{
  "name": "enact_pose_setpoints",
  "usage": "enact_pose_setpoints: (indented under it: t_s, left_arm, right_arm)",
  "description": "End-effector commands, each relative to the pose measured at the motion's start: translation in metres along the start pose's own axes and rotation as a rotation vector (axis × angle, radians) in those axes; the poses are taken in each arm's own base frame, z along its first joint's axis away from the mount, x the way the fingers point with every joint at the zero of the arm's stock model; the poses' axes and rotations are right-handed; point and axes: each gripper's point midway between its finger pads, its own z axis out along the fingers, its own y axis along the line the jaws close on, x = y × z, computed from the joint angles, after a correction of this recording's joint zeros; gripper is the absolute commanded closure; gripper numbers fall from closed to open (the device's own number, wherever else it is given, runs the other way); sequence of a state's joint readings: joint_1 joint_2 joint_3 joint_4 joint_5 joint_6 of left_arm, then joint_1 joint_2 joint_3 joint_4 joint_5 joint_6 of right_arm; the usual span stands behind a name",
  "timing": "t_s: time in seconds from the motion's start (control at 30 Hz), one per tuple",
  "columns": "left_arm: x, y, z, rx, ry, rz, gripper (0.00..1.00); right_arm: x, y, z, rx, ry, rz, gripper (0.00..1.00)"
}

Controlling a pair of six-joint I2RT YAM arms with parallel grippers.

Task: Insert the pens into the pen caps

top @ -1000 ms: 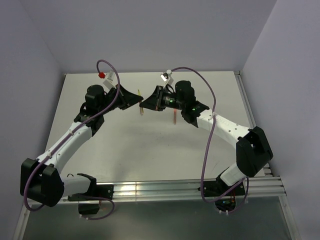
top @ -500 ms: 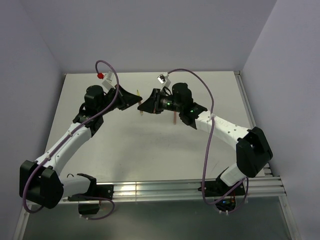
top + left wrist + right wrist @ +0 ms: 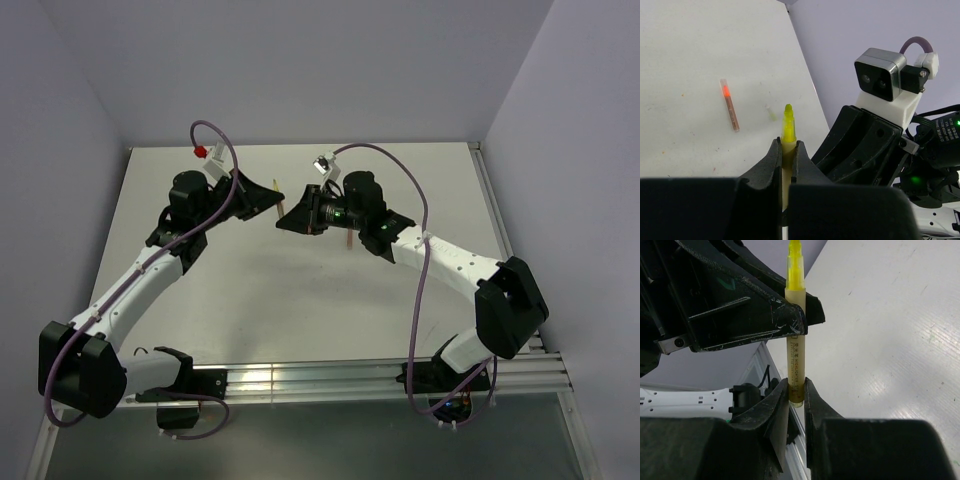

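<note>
Top external: the left gripper [image 3: 272, 199] and right gripper [image 3: 287, 222] meet tip to tip above the far half of the tabletop [image 3: 250, 300], about midway between its left and right edges. What they share is hidden here. A red pen [image 3: 348, 238] lies flat just right of them.

Left wrist: the left fingers press onto a yellow pen [image 3: 788, 131], its bare tip poking past them. Near the red pen we note a faint pale stub [image 3: 771, 113], possibly a cap but too blurred to say.

Right wrist: the right fingers pinch the same pen's tail end, and the left pair clamps it just below the tip. We judge the barrel light, stiff, smooth plastic, apt to swivel in one pinch. It is best held mid-barrel, with the tip end free.

Against a second ago: the right gripper has shifted slightly nearer, covering the pale sliver that showed below the tips. The left arm has barely moved.
</note>
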State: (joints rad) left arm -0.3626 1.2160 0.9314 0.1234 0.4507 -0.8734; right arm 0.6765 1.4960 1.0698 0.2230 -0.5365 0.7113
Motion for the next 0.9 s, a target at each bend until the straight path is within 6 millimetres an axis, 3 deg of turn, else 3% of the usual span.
enact_pose_setpoints:
  t_s: [0.0,0.17,0.4,0.7,0.8,0.87]
  left_arm:
    - [-0.017,-0.031,-0.006,0.093,-0.049,0.071,0.99]
    - [-0.01,-0.039,-0.009,0.155,-0.029,0.075,0.78]
    - [-0.003,-0.041,-0.012,0.183,-0.01,0.061,0.72]
    - [0.005,-0.04,-0.012,0.19,0.02,0.043,0.74]
    - [0.006,-0.038,-0.011,0.183,0.015,0.037,0.8]
    - [0.005,-0.037,-0.01,0.177,0.014,0.038,0.89]
  right_arm:
    - [-0.009,0.016,-0.005,-0.039,-0.037,-0.029,1.0]
    - [-0.017,0.026,-0.004,-0.08,-0.069,-0.011,1.0]
    - [-0.031,0.033,0.001,-0.095,-0.101,-0.004,1.0]
    - [-0.038,0.036,0.008,-0.115,-0.117,0.001,1.0]
    - [-0.038,0.038,0.009,-0.123,-0.112,-0.002,1.0]
    - [-0.037,0.037,0.009,-0.121,-0.11,0.003,1.0]
